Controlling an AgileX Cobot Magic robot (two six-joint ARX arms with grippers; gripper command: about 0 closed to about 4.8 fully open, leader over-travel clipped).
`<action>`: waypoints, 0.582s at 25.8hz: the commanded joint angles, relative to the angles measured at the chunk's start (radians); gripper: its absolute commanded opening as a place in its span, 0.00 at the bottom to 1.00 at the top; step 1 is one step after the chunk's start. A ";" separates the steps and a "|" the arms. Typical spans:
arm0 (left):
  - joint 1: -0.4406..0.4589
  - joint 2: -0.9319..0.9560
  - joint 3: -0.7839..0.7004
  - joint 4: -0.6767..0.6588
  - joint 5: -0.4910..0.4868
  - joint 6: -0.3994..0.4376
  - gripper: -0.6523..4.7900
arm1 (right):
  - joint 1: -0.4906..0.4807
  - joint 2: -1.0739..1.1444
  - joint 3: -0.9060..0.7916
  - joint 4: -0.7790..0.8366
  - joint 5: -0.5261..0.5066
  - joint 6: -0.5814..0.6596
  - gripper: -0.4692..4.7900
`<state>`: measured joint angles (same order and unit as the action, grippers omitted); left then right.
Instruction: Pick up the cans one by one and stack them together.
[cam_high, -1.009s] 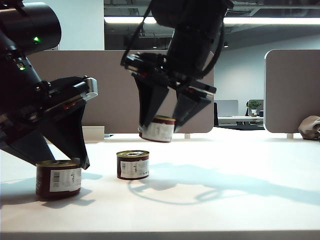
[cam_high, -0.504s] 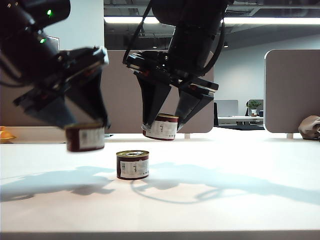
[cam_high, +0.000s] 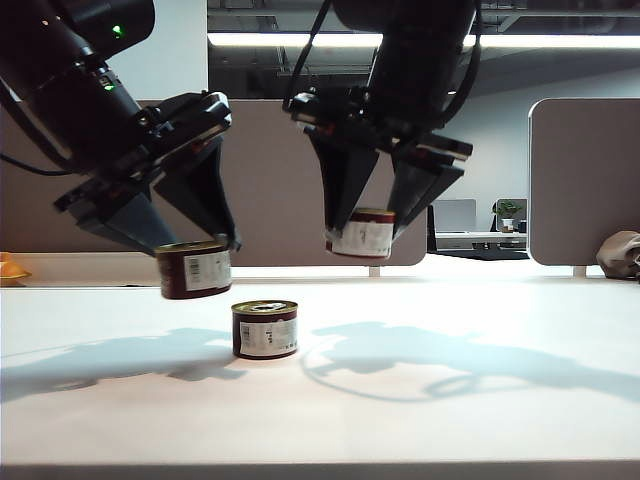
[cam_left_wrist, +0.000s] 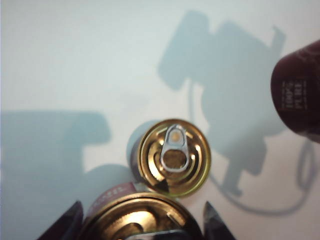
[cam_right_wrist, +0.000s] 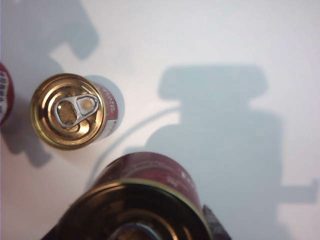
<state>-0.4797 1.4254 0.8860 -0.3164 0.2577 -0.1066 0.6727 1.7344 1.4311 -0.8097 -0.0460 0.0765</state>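
Exterior view shows you one can (cam_high: 265, 329) standing upright on the white table (cam_high: 480, 420), alone, between both arms. Your left gripper (cam_high: 195, 262) is clamped on a second can (cam_high: 194, 270), held clear of the table, just up and left of the standing one. Your right gripper (cam_high: 362, 238) grips the third can (cam_high: 360, 233) higher, to the right, well off the surface.

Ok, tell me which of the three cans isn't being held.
The middle can, standing alone on the table. The left gripper holds one can aloft beside it; the right gripper holds another higher.
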 joint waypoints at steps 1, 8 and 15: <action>-0.001 0.012 0.011 0.072 0.025 -0.006 0.50 | -0.011 -0.026 0.007 -0.006 0.002 -0.002 0.48; -0.002 0.065 0.072 0.060 0.058 -0.006 0.50 | -0.019 -0.034 0.007 -0.025 0.003 -0.002 0.48; -0.002 0.134 0.165 -0.003 0.061 0.002 0.50 | -0.023 -0.035 0.007 -0.032 0.003 -0.002 0.48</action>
<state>-0.4801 1.5532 1.0409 -0.3092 0.3103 -0.1085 0.6514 1.7092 1.4311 -0.8516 -0.0448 0.0765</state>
